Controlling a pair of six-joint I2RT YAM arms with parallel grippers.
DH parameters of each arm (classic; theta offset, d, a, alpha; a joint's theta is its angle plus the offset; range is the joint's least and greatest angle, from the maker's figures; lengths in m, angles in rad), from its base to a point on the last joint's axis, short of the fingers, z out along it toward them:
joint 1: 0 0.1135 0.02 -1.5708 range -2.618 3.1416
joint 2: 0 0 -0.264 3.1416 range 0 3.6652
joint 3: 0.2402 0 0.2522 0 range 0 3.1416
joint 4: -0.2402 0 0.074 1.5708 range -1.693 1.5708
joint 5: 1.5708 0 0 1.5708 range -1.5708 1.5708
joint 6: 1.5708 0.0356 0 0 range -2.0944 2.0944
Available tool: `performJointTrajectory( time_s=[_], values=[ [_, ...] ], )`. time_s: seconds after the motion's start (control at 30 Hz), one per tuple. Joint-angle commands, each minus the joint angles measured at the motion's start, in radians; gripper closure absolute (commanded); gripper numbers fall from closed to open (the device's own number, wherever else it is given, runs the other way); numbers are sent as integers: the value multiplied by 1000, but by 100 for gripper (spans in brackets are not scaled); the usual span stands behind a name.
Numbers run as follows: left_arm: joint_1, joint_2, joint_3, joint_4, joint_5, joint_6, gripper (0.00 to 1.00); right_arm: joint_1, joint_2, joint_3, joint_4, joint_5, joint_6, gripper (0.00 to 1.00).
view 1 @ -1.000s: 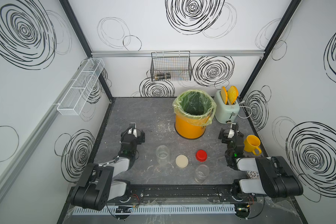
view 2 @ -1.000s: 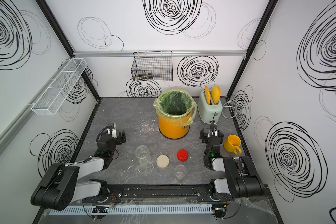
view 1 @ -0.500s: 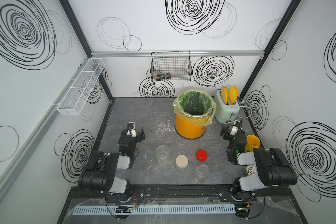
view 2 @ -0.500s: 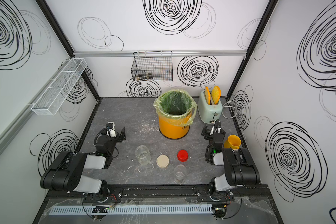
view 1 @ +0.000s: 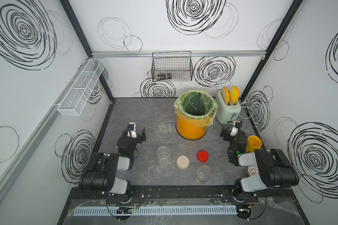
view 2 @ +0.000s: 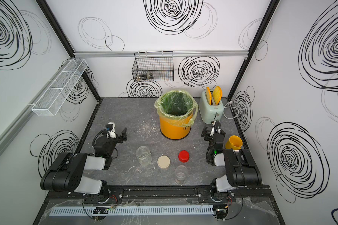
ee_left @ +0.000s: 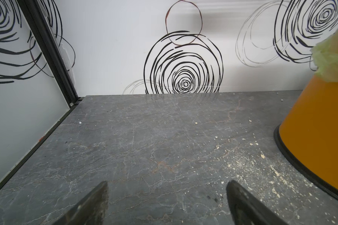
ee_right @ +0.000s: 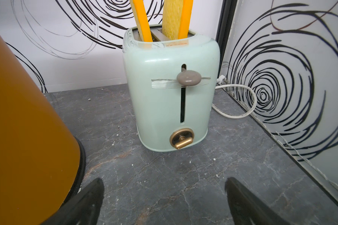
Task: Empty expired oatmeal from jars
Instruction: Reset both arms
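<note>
Two clear jars stand open near the table's front, with no oatmeal visible inside. The wider jar (view 1: 163, 155) (view 2: 143, 155) has its beige lid (view 1: 183, 162) lying beside it. The slimmer jar (view 1: 203, 174) (view 2: 181, 174) stands in front of its red cap (view 1: 202, 156). Loose oatmeal grains (view 1: 164, 126) (ee_left: 242, 163) are scattered on the table left of the bin. My left gripper (view 1: 139, 136) (ee_left: 167, 185) hovers open and empty at the left, behind the wider jar. My right gripper (view 1: 232, 130) (ee_right: 164, 183) is open and empty, facing the toaster.
A yellow bin (view 1: 192, 126) with a green liner stands at the middle back. A mint toaster (view 1: 228, 113) (ee_right: 172, 97) with its cord is at the back right. A yellow cup (view 1: 254, 144) sits beside the right arm. A wire basket (view 1: 172, 68) and a white shelf (view 1: 80, 91) hang on the walls.
Both arms have shifted a little, their elbows further forward. The grippers stay open near the same spots. Jars and lids have not moved.
</note>
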Motion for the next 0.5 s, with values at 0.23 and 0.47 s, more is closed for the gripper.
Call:
performJointTrajectory(
  time_s=[0.23, 0.47],
  values=[
    [-3, 15, 39, 18, 11, 5, 4, -5, -1, 15, 1, -13, -7, 2],
    [-11, -8, 7, 56, -9, 9, 4, -5, -4, 11, 5, -14, -5, 2]
  ],
)
